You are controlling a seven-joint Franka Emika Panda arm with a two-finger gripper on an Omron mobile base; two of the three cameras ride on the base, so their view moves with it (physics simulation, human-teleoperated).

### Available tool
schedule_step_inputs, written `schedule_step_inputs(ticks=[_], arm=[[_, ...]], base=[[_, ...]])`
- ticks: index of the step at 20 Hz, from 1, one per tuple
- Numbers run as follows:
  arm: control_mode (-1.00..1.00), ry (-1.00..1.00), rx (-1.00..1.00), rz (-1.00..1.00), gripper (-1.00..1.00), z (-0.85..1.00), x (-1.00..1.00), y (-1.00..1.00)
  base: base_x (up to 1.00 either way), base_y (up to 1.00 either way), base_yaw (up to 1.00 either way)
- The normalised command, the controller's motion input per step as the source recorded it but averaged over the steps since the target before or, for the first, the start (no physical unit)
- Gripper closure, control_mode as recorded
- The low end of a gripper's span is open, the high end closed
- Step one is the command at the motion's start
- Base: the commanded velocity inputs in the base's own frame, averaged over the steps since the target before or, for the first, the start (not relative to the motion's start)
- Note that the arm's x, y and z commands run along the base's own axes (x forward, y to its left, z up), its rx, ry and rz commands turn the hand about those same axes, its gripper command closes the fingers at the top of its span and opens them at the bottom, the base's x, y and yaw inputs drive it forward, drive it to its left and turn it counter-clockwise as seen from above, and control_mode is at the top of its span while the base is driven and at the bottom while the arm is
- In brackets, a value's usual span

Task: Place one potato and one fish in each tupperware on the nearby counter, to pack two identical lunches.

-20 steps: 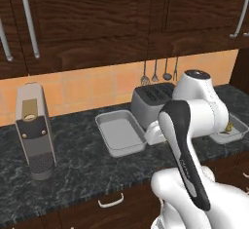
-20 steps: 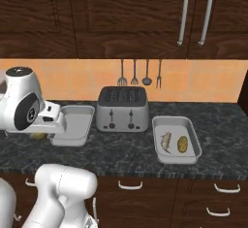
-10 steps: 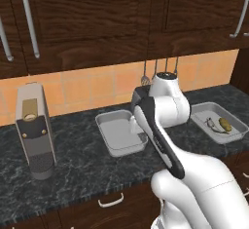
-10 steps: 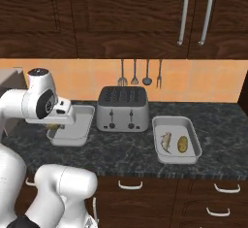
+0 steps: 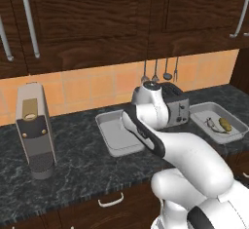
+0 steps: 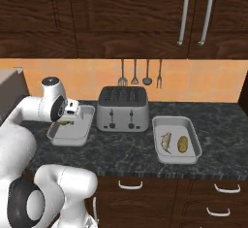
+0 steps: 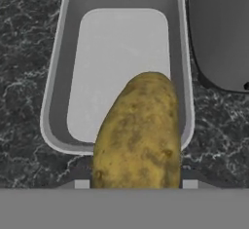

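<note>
Golden-brown potato (image 7: 137, 131) sits clamped in the claw (image 6: 68, 120), held above the near rim of the bare tupperware (image 7: 56, 84) so a release would drop it inside. Beyond the toaster (image 6: 123, 108), well to the claw's side, the other tupperware (image 6: 193, 136) already carries a fish (image 6: 165, 142) and a second potato (image 6: 182, 144) on the table (image 6: 126, 149).

toaster (image 6: 122, 109), coffee machine (image 5: 34, 130), hanging utensils (image 6: 140, 73)

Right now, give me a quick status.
Tool shut on potato, above empty left tupperware. Right tupperware holds fish and second potato. Path open.
</note>
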Motion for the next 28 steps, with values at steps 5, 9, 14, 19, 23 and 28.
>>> schedule_step_inputs(ticks=[5,9,14,19,23,28], arm=[[-1.00,0.00,0.00,0.00,1.00,-0.20,1.00,0.04],[-1.00,0.01,-0.03,-0.02,1.00,-0.17,0.70,0.19],[-1.00,0.05,0.00,0.00,1.00,-0.04,0.08,0.04],[-1.00,0.02,0.00,0.00,1.00,-0.38,0.00,-0.01],[-1.00,0.05,0.00,0.00,1.00,-0.94,0.00,-0.03],[-1.00,0.04,-0.01,0.00,1.00,-0.55,0.00,-0.03]], base=[[0.00,0.00,0.00],[0.00,0.00,0.00],[0.00,0.00,0.00],[0.00,0.00,0.00],[0.00,0.00,0.00],[0.00,0.00,0.00]])
